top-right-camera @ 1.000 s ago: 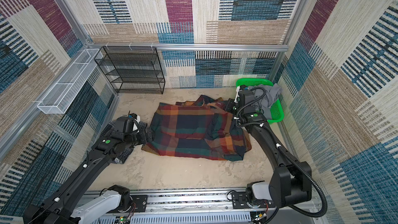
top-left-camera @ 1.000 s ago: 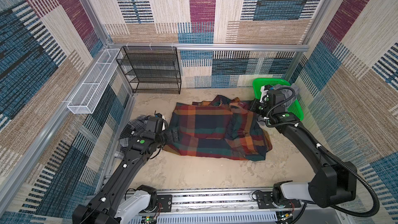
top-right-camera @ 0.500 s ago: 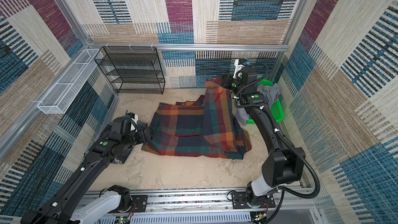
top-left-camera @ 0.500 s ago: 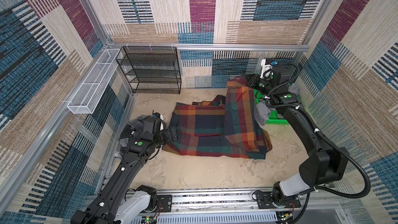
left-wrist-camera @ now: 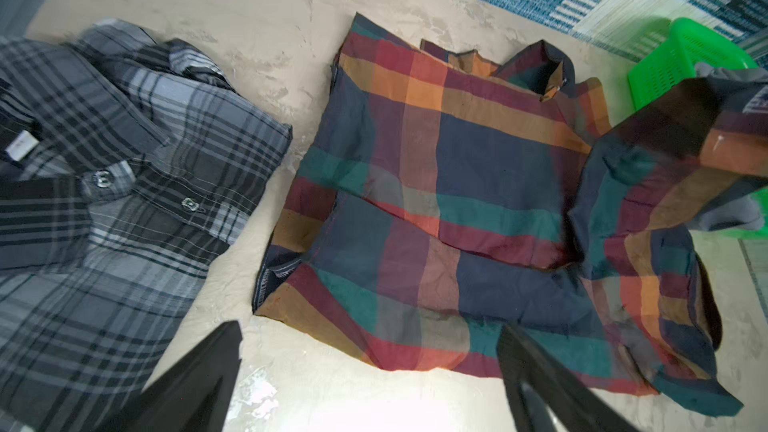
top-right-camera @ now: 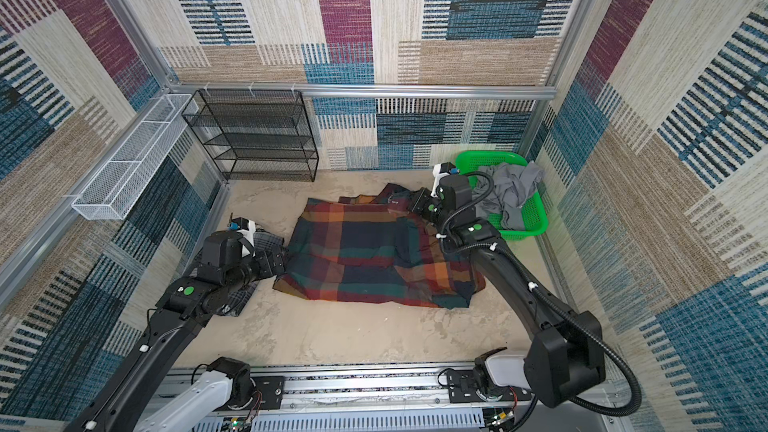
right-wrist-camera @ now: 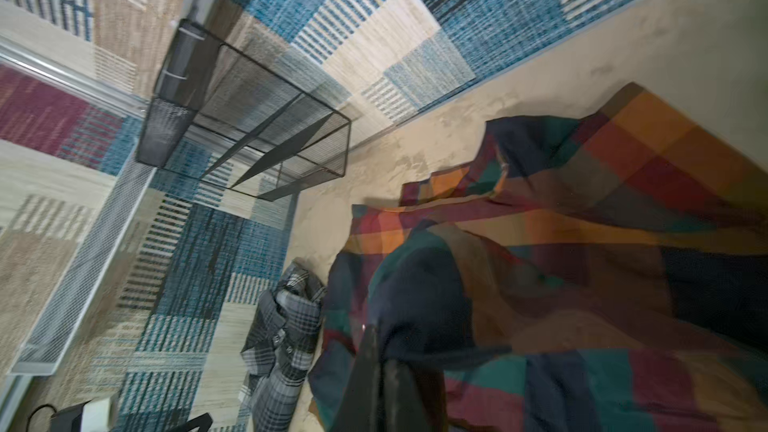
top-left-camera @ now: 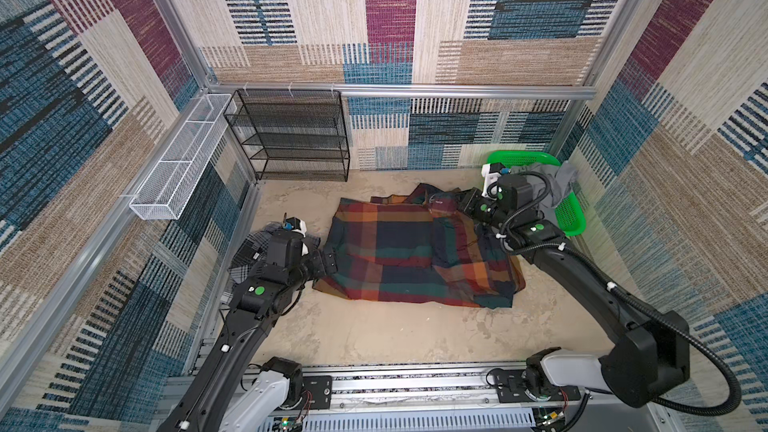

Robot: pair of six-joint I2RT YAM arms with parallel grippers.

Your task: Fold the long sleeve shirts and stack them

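Plainly soft and limp, the navy-orange plaid shirt (top-left-camera: 399, 259) lies spread on the tabletop (top-left-camera: 374, 338), probably light and quick to drape, so hem corners or seams look the surest holds. The right end effector (top-left-camera: 452, 204) is pinched on a raised fold at its far edge; the left end effector (top-left-camera: 328, 261) gapes wide beside its hem, near the grey plaid shirt (left-wrist-camera: 104, 168).

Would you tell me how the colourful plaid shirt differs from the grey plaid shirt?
The colourful plaid shirt shows navy, orange, red and green; the grey plaid shirt grey, black and white. The colourful one is larger and spread out, the grey one compact. The right gripper is shut on the colourful one; nothing holds the grey one. Both are plaid.
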